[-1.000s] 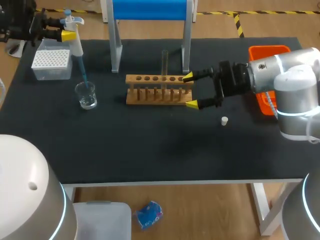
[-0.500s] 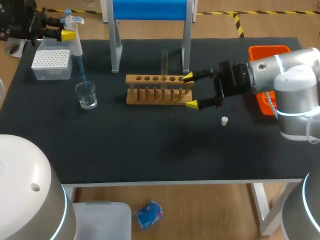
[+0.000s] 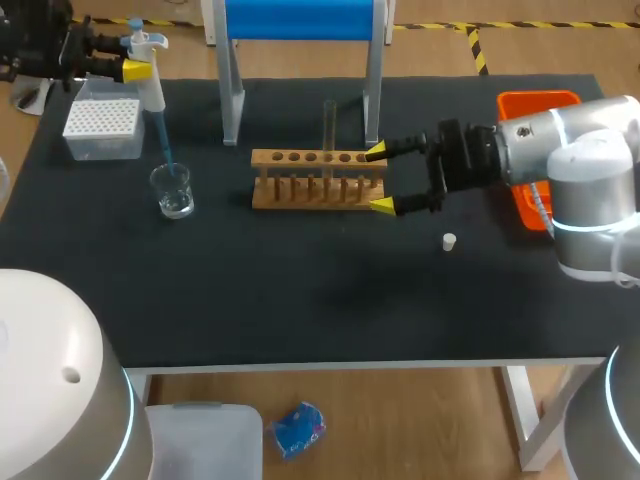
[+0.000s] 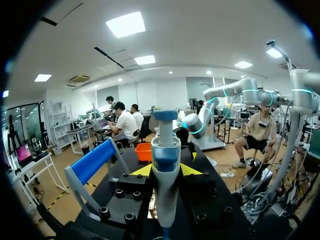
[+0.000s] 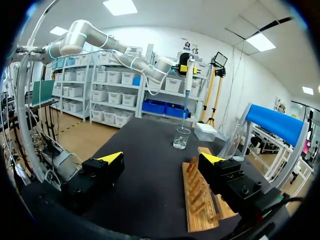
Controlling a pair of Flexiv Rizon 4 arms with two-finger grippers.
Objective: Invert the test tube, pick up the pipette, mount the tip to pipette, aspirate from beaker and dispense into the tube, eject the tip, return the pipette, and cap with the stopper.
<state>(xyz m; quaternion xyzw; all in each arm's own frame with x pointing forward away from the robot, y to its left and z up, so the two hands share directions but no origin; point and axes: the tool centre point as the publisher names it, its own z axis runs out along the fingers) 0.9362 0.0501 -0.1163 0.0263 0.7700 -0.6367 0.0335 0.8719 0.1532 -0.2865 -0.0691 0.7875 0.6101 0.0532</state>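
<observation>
Gripping the pipette (image 3: 152, 88), my left jaws hold its tip in the beaker (image 3: 173, 192); my right jaws stand open astride the end of the rack (image 3: 315, 190); the test tube (image 3: 328, 125) stands upright in it; the stopper (image 3: 449, 240) lies nearby.

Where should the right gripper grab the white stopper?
Probably across its sides, straight down from above: the stopper is a small low stub alone on the table, clear of the test tube rack, so the open fingers of the right gripper can straddle it.
</observation>
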